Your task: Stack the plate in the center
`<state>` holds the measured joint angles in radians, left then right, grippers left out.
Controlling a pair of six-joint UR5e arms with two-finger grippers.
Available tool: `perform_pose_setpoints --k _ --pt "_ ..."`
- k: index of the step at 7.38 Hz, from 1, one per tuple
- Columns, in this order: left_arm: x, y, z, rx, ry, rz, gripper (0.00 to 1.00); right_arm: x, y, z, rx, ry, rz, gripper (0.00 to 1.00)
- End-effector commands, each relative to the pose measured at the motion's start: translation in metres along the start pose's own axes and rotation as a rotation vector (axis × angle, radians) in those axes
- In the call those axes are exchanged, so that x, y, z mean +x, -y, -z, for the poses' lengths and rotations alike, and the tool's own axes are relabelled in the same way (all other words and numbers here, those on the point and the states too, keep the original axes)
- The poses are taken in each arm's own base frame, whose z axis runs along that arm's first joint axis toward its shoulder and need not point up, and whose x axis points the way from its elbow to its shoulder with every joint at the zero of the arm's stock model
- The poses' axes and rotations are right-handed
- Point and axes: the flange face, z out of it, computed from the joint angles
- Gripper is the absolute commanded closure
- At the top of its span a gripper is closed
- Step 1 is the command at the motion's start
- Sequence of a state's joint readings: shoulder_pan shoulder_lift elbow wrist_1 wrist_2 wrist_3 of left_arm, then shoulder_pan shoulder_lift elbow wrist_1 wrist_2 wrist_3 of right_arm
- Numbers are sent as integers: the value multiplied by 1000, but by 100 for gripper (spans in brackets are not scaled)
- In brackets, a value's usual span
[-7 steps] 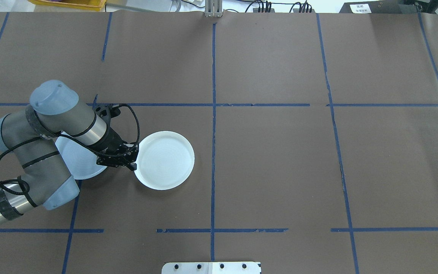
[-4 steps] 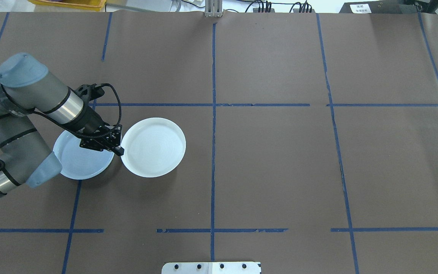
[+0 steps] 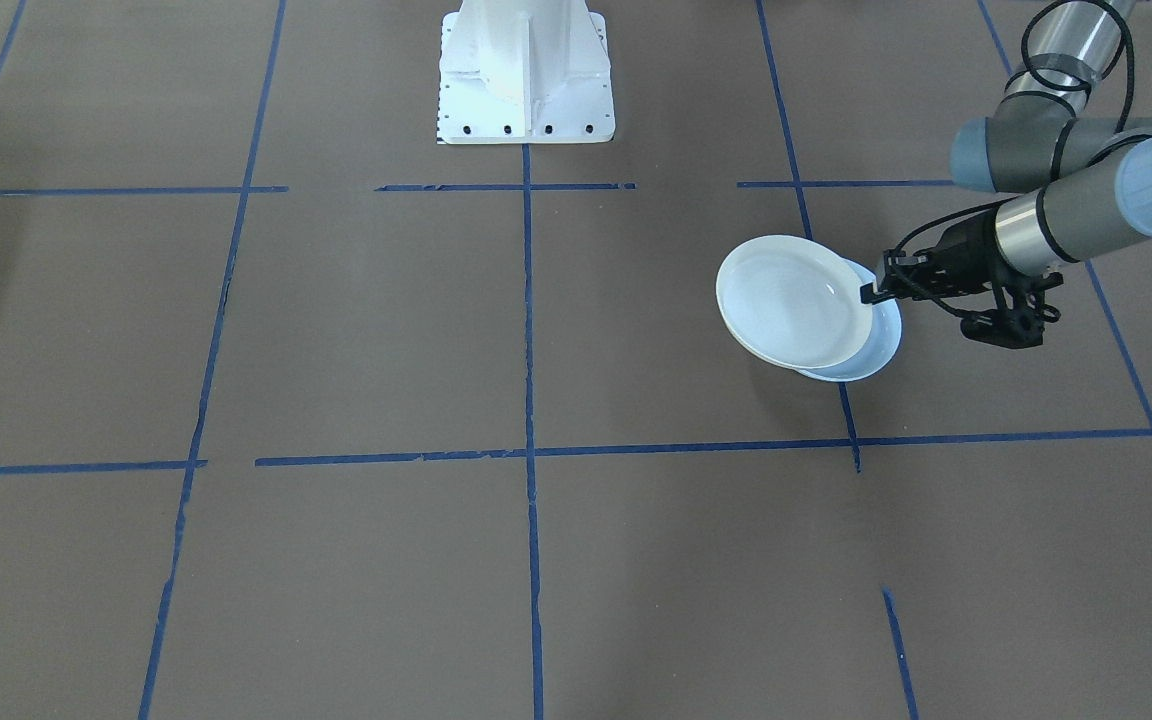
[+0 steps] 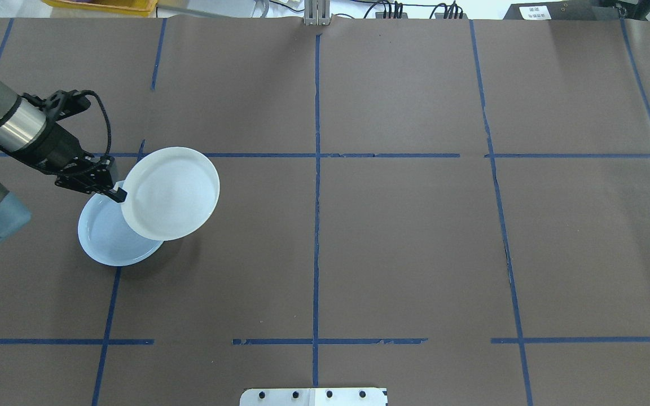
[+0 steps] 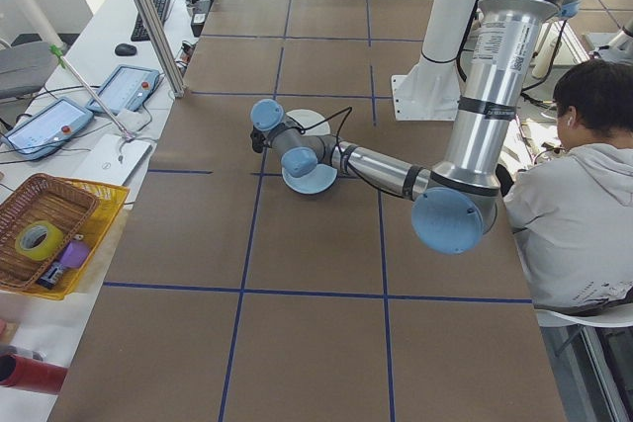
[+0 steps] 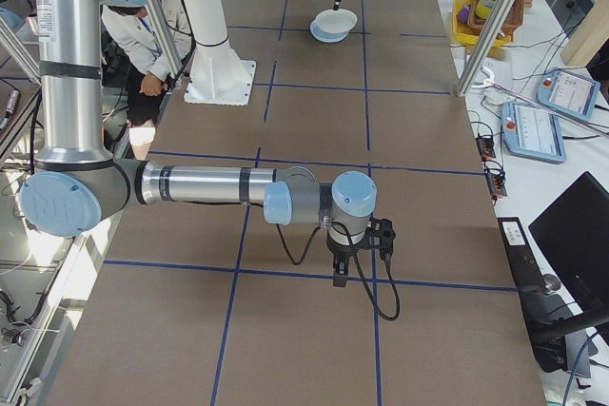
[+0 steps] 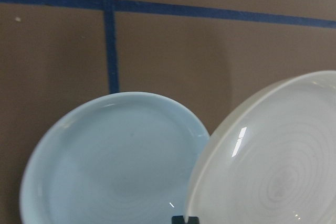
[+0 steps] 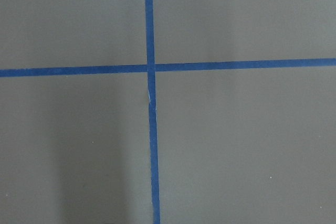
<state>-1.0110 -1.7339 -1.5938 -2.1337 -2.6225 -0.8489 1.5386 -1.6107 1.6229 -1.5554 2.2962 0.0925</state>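
- The left gripper (image 4: 115, 192) is closed on the near-left edge of the ridged white plate (image 4: 170, 193) and holds it in the air, tilted, with its free side higher.
- The pale blue plate (image 4: 105, 239) lies flat on the table (image 4: 392, 237), on the left side, on a blue tape line. In the overhead view the ridged white plate covers its upper right part; the left wrist view shows the two rims side by side and overlapping.
- The right gripper (image 6: 354, 256) hangs over a tape crossing near the other end of the table, well apart from the plates. It shows only in the side view, so I cannot tell if it is open or closed.
- My judgement: the step in hand is the carrying of the held plate over the blue one; the stacking itself is not yet done.
- The next move probably calls for shifting the held plate more to the left and nearer, until both rims are concentric, then levelling it and lowering it gently before the gripper opens.
- A risk: if the plate is released while tilted or off-centre, it may slide off.
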Motion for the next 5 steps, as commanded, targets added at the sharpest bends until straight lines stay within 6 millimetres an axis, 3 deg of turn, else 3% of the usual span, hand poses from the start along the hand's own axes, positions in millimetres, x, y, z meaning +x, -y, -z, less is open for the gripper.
perform_pose_setpoints --k 1,4,5 --pt "-48 -5 -11 -20 36 -2 100 0 0 0 0 0 -1 0" --pt "-58 -1 -19 -35 45 22 100 0 0 0 0 0 1 0" --pt "-66 0 -23 -39 51 32 51 0 0 0 0 0 -1 0"
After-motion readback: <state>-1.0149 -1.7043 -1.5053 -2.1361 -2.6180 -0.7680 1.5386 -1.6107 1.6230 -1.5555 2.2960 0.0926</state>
